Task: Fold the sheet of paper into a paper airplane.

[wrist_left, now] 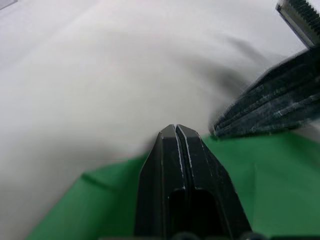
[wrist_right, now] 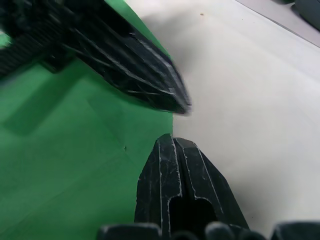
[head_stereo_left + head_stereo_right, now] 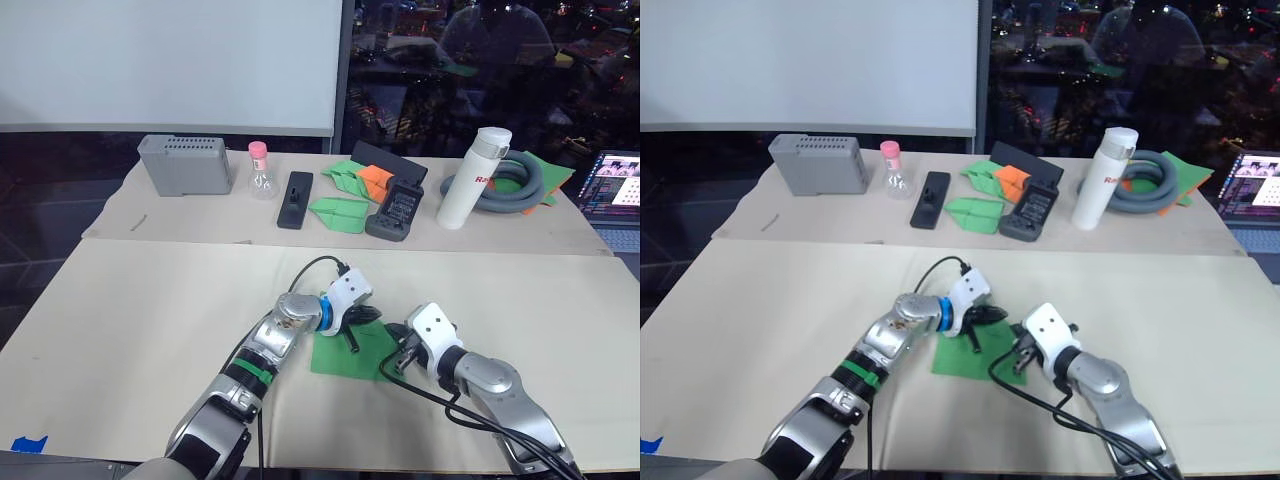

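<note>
**A:** Where is the paper [image 3: 345, 352] now?

**B:** It lies flat on the desk [image 3: 140, 310], near the front, right between my two arms. My left hand [image 3: 352, 322] rests on its top part. My right hand [image 3: 397, 362] is at its right edge.

**A:** Are the hands open?

**B:** No. Both have their fingers pressed together, and neither one holds anything. They just push with the tips.

**A:** So what is the good way to fold?

**B:** I think I should keep the left tip down as a pin, so the paper cannot slide. Then the right tip can slip under the edge and lift it over. Go slow. The paper is thin and could crumple.

**A:** Is there room?

**B:** Lots. The desk is bare all around the paper. The bottle [image 3: 472, 178], the hose [image 3: 515, 185] and the other folded papers [image 3: 338, 212] sit far back, well apart. The front edge of the desk is the close one, so I should push away from it.
</note>
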